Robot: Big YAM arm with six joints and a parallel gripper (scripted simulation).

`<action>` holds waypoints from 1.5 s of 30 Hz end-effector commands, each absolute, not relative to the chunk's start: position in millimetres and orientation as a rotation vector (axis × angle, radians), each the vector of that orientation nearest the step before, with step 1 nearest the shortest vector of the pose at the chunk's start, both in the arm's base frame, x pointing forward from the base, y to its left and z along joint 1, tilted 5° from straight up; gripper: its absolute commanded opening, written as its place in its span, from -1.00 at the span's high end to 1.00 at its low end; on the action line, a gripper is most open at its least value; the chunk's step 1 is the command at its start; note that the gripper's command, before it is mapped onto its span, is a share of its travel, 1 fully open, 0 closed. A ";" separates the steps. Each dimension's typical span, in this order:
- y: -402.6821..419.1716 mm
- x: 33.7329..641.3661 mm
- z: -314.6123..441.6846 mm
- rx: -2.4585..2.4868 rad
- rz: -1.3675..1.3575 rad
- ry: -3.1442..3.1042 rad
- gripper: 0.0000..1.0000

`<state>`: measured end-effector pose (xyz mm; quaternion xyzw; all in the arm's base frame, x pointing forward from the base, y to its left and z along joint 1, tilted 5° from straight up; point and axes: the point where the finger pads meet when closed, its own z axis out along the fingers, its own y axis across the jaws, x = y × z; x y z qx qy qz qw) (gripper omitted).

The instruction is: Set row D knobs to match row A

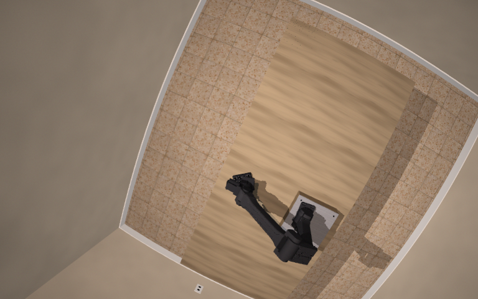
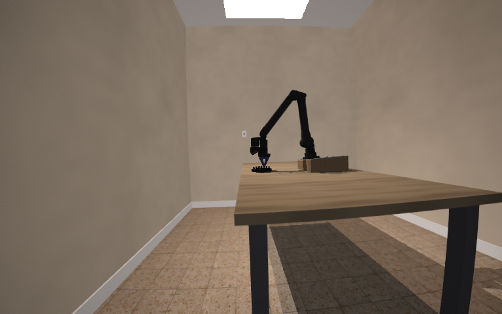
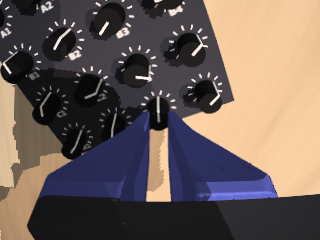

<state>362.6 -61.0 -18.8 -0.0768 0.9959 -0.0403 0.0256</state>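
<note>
The black knob box (image 3: 155,35) (image 2: 261,169) stands on the table; in the wrist view its rear lies toward the upper left, and row A is mostly cut off. My blue-fingered gripper (image 3: 159,116) (image 2: 263,166) points down and is shut on knob D3 (image 3: 158,123), one fingertip on each side. The line on D3 runs toward the top of the wrist view. Knob D4 (image 3: 208,100) is to its right, its line toward the upper right. Knob D2 (image 3: 113,131) is partly behind the left finger. Knob D1 (image 3: 73,148) is at the lower left, in shadow.
Knob C3 (image 3: 136,74) and knob C4 (image 3: 190,52) stand just behind the gripped knob. The arm's base stands on a raised block (image 1: 329,220) (image 2: 328,164). The box is close to one long edge of the table (image 1: 310,119) (image 2: 333,192).
</note>
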 end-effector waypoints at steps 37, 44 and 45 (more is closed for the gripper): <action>-52.8 363.4 -24.6 -0.930 -0.112 2.959 0.83; -52.8 363.4 -24.6 -0.932 -0.112 2.959 0.83; -52.8 363.4 -24.6 -0.932 -0.112 2.959 0.83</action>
